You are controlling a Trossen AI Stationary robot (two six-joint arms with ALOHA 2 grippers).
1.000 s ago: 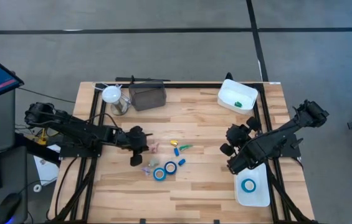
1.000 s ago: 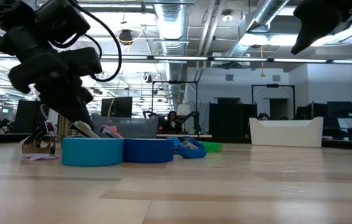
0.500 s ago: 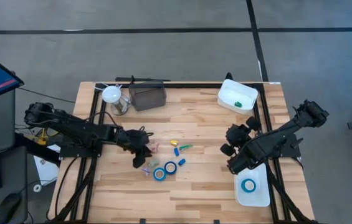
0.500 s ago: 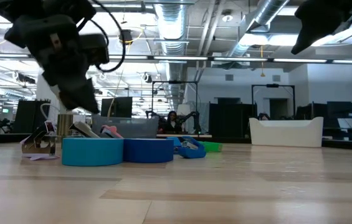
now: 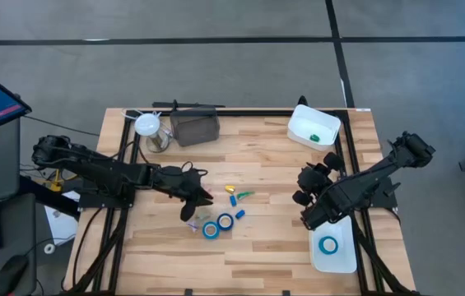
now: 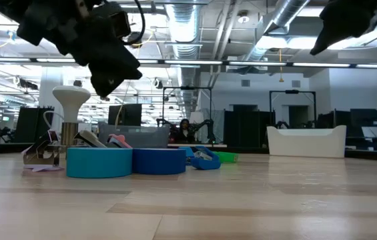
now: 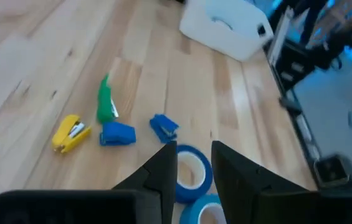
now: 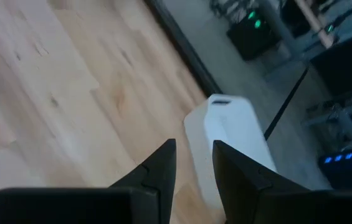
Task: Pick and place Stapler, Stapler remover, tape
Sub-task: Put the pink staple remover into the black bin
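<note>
Two blue tape rolls (image 5: 217,225) lie flat side by side on the wood near the table's middle; they also show in the low view (image 6: 127,161). A third tape roll (image 5: 328,244) lies in the white tray (image 5: 344,261) at the near right. My left gripper (image 5: 200,199) hovers just left of the two rolls. In its wrist view it (image 7: 194,154) is part open and empty, with the nearer roll (image 7: 192,173) past its tips. My right gripper (image 5: 304,197) hangs raised left of the tray, part open and empty (image 8: 194,149).
Small oblong items lie right of my left gripper: a yellow one (image 7: 70,132), a green one (image 7: 105,106) and two blue ones (image 7: 118,133). A white bin (image 5: 313,127) sits at the far right, and a dark box (image 5: 194,127) and white mushroom-shaped object (image 5: 147,125) at the far left.
My left gripper has risen from table height beside the tape rolls and moved toward the table's right, turning as it went. The tape rolls and small items have stayed put.
</note>
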